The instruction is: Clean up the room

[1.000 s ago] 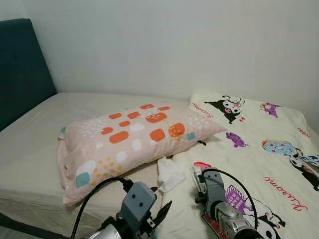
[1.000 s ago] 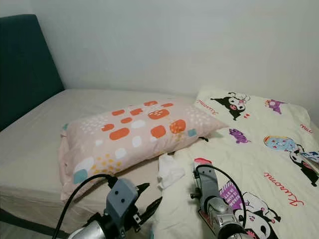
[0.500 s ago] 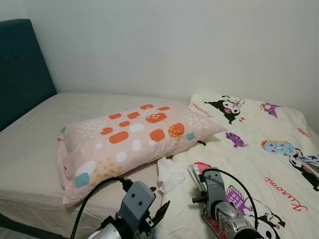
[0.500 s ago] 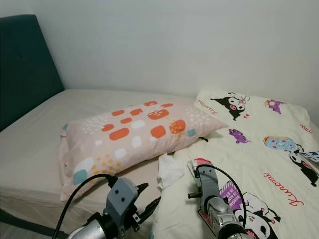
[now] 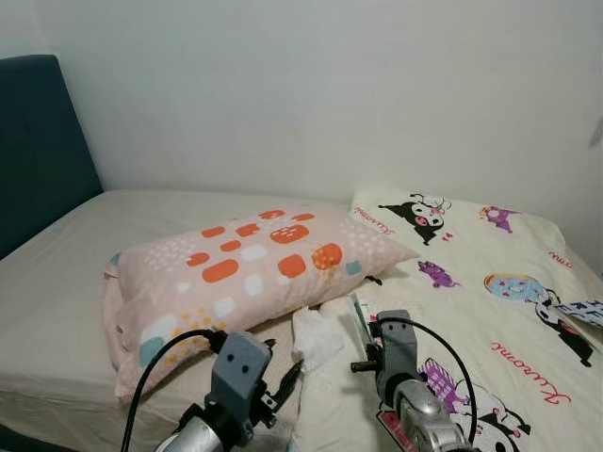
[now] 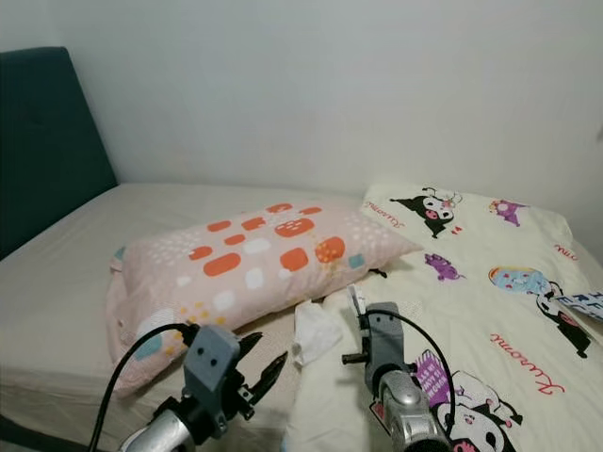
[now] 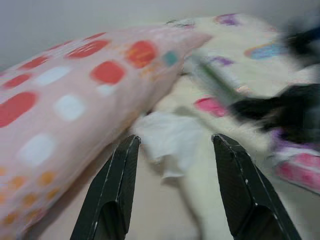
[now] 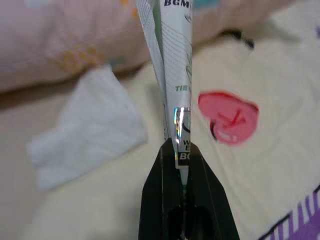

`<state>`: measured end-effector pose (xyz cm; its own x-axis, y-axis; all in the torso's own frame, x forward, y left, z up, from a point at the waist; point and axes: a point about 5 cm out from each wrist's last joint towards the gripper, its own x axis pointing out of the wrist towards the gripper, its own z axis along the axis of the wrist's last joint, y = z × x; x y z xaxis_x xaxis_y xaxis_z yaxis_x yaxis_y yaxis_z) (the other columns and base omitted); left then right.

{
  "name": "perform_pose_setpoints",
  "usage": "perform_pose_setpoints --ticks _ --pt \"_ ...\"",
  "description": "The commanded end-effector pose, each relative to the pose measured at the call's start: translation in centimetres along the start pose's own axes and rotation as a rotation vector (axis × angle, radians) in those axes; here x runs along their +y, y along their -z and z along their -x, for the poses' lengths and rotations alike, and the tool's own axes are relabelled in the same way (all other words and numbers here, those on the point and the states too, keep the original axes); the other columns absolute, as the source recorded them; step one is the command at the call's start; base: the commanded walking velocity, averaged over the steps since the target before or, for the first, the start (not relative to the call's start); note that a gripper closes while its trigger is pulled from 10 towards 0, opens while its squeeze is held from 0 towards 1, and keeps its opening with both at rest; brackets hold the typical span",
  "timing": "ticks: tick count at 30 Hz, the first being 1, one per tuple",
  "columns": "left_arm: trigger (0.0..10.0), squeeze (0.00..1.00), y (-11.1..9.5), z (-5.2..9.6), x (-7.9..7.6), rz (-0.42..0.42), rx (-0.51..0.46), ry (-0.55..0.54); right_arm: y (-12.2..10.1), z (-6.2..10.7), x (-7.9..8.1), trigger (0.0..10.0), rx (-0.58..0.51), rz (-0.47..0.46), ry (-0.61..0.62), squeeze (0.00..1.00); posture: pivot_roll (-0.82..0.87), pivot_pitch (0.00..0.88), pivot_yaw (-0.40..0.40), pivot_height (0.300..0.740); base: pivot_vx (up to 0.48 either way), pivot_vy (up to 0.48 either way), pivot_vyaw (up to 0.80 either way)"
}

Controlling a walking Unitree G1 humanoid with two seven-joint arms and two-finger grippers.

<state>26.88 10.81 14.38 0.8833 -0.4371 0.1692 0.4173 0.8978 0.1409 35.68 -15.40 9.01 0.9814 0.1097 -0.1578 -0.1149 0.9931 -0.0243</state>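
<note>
A thin white-and-green printed packet point(image 8: 172, 60) is pinched between the closed fingers of the right gripper point(image 8: 181, 150), its lower end clamped at the fingertips and the rest standing up and away from them. The packet is held over the cartoon-print blanket point(image 5: 490, 311), just beside a crumpled white tissue point(image 5: 316, 336) that lies at the blanket's edge. The left gripper point(image 7: 172, 185) is held low at the near side of the bed, its two black fingers point(image 7: 112, 192) spread apart and pointed toward the tissue — no contact is made with it. Just beyond the tissue a pink pillow point(image 5: 245, 268) with orange, white and teal patches is laid across the beige sheet point(image 5: 57, 282), one corner overlapping the blanket. A dark teal headboard point(image 5: 42, 141) is set at the robot's left — a plain white wall point(image 5: 311, 85) runs behind the bed
</note>
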Motion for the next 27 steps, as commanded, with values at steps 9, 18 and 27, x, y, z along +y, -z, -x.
perform_pose_setpoints --ticks 9,18,27 --pt "10.0 0.00 3.2 1.7 4.5 -0.014 0.162 -0.471 0.5 1.4 0.4 10.0 -0.066 0.040 0.024 0.00 -0.04 0.060 -0.037 0.597 0.000 0.000 0.00" --pt "10.0 0.00 2.9 1.7 4.8 -0.033 0.134 -0.453 0.6 1.8 0.0 10.0 -0.066 0.039 0.032 0.00 -0.04 0.058 -0.038 0.611 0.000 0.000 0.00" --pt "10.0 0.00 2.9 1.6 4.5 -0.040 0.131 -0.447 0.6 2.0 0.0 10.0 -0.062 0.043 0.034 0.00 -0.04 0.059 -0.039 0.636 0.000 0.000 0.00"
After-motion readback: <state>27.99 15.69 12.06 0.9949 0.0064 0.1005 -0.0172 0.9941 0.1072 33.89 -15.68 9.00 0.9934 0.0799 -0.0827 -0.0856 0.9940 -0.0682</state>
